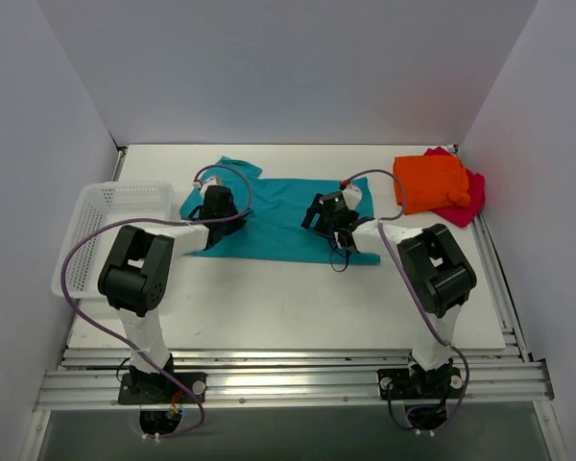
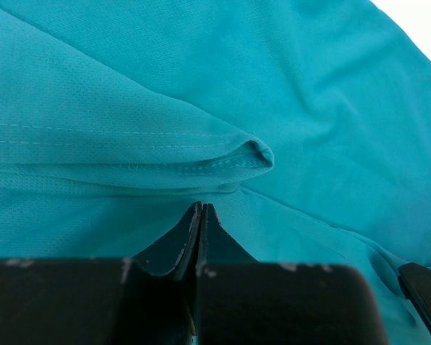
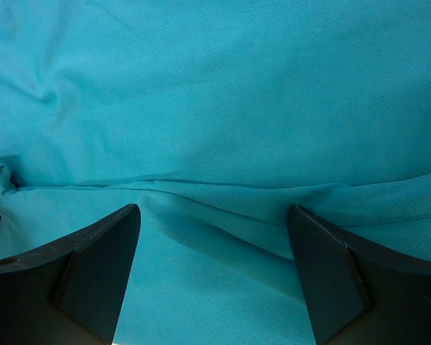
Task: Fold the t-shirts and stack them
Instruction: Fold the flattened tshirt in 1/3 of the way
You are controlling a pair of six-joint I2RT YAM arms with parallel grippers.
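The teal-blue t-shirt [image 1: 278, 216] lies spread out at the middle back of the table. My left gripper [image 1: 216, 206] is down on its left part. In the left wrist view the jaws [image 2: 201, 207] are pressed together over the teal cloth [image 2: 129, 129], just below a folded hem. My right gripper [image 1: 331, 213] is on the shirt's right part. It is open [image 3: 214, 212], with a low ridge of teal cloth [image 3: 223, 93] between the fingers. The orange t-shirt [image 1: 430, 182] lies folded on the magenta-pink t-shirt [image 1: 466, 206] at the back right.
A white mesh basket [image 1: 110, 221] stands at the table's left edge, beside the left arm. Grey walls close in the back and both sides. A metal rail runs along the near edge by the arm bases.
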